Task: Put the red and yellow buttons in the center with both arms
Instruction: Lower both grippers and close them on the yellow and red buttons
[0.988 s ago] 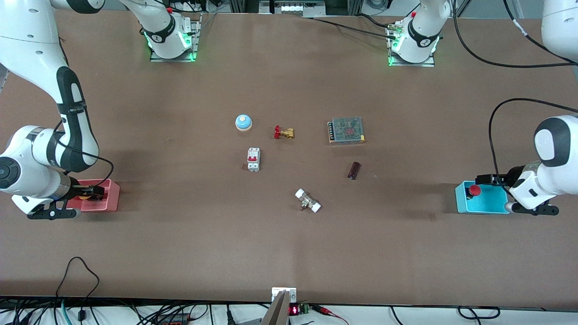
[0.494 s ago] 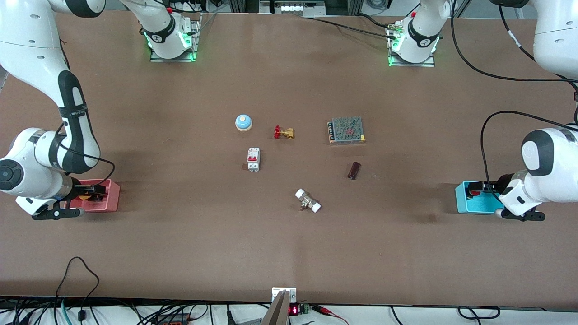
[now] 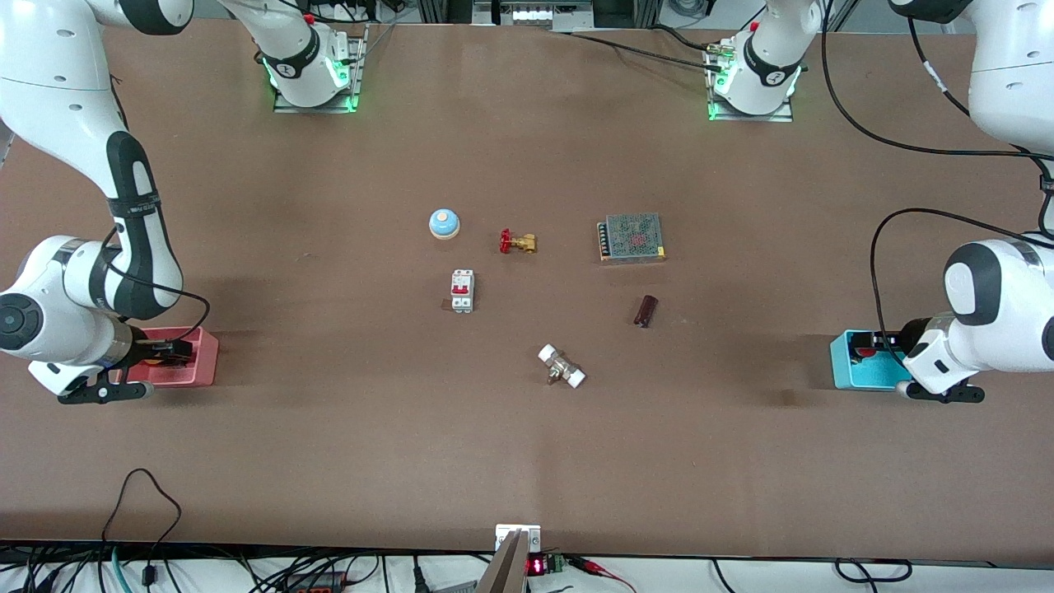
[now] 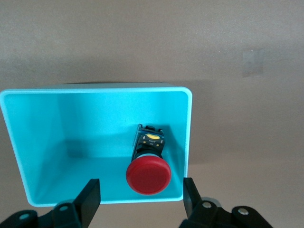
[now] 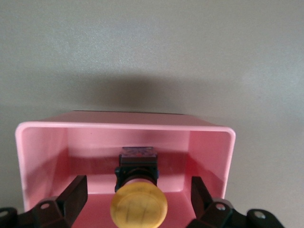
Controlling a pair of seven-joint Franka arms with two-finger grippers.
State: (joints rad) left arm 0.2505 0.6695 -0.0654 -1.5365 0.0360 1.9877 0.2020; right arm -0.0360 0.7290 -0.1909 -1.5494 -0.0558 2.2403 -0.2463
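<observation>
Both claws hover over bins at the two ends of the table, level with each other from the front camera. The left gripper hangs spread over the blue bin at the left arm's end; the red button lies on its side inside, between the open fingers, its long axis running from red cap to black base away from the claw. The right gripper is likewise spread over the pink bin at the right arm's end, the yellow button between its fingers, cap toward the claw. Each arm sits nearest its own button. Farther up, the table's centre waits among scattered parts.
</observation>
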